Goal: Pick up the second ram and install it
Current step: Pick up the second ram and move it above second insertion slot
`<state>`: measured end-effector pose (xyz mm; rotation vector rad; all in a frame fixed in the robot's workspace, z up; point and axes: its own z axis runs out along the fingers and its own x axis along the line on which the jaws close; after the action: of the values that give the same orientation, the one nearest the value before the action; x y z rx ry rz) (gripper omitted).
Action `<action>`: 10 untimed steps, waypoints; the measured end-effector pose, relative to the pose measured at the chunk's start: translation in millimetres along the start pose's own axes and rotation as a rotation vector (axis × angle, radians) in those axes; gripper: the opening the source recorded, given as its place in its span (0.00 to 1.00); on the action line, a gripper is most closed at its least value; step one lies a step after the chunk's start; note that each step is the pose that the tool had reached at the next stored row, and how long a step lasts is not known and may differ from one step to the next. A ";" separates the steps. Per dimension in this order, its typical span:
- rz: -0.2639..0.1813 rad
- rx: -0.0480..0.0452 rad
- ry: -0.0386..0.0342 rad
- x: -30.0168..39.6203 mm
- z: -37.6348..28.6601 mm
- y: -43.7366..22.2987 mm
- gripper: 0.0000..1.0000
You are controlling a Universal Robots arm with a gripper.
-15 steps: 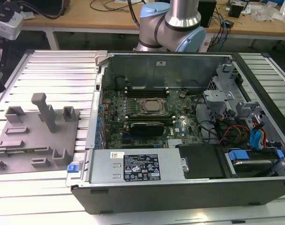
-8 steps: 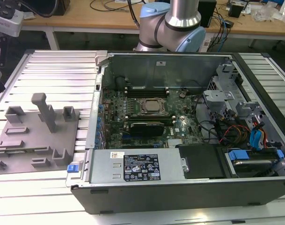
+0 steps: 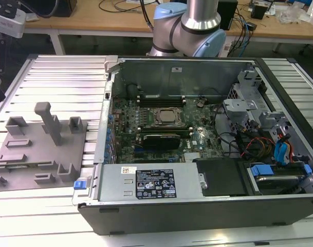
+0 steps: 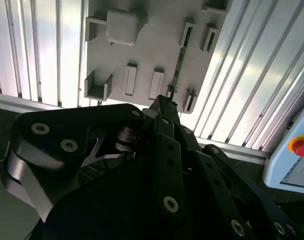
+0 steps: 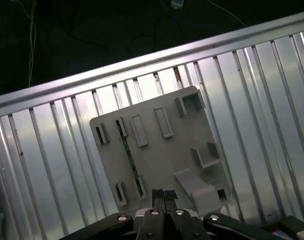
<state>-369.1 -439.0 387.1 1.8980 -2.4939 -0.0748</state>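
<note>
While the second ram (image 5: 129,157) stands in its holder (image 5: 164,157), the claw (image 5: 164,196) hovers.

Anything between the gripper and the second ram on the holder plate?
Nothing visible. In the first wrist view the second ram stands on edge in the slots of the grey holder plate, uncovered, with open space up to the shut gripper. The plate's tall block sits off to one side of it.

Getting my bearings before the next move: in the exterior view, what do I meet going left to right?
Grey holder plate → blue latch → processor socket → black drive bay cover → blue cables.
</note>
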 end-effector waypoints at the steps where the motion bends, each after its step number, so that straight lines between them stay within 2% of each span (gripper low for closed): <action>1: -0.006 -0.0001 0.0002 0.0 0.0 0.0 0.11; 6: -0.086 -0.0020 0.0036 0.0 0.0 0.0 0.11; 10: -0.131 -0.0031 0.0055 0.0 0.0 0.0 0.11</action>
<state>-369.1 -439.0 387.0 2.0554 -2.3618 -0.0738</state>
